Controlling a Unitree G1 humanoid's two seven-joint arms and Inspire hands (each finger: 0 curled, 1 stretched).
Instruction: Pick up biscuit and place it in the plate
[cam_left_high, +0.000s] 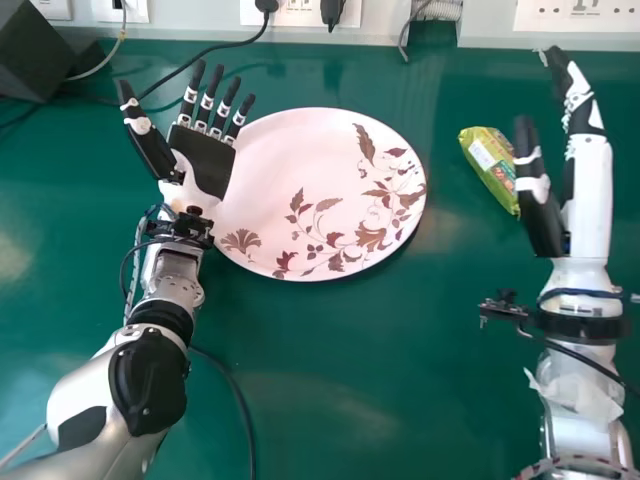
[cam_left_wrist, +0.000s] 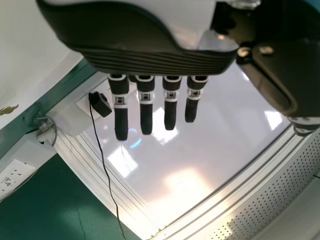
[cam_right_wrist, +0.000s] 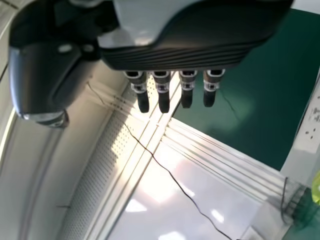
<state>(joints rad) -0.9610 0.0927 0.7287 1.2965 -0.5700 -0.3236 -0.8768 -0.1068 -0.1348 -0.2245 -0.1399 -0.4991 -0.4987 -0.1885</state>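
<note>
I have the biscuit packet (cam_left_high: 492, 165) lying on the green table (cam_left_high: 330, 390), to the right of the pink plate (cam_left_high: 275, 165) and a little apart from its rim. It sits at a slant, its far end toward the plate and its near end close to the thumb (cam_left_high: 540, 205) of my right hand (cam_left_high: 590, 185); the two do not touch. That hand is open and has hold of nothing: the fingers point away from me, and the thumb stands off to their left, on the packet's side. My right wrist view shows the same straight fingers below the palm (cam_right_wrist: 185, 47), with a bit of the yellow-green wrapper in sight too. My left hand (cam_left_high: 205, 160) is at the plate's left edge, open and holding nothing, its fingers straight and spread, the thumb well out to the side. I can't make out whether it touches the rim. The plate lies face up, with brown and dark red leaves and flowers over its right and near parts. At the back I see wall sockets (cam_left_high: 575, 14), plugs (cam_left_high: 331, 12) and a dark box (cam_left_high: 35, 55) in the far left corner.
</note>
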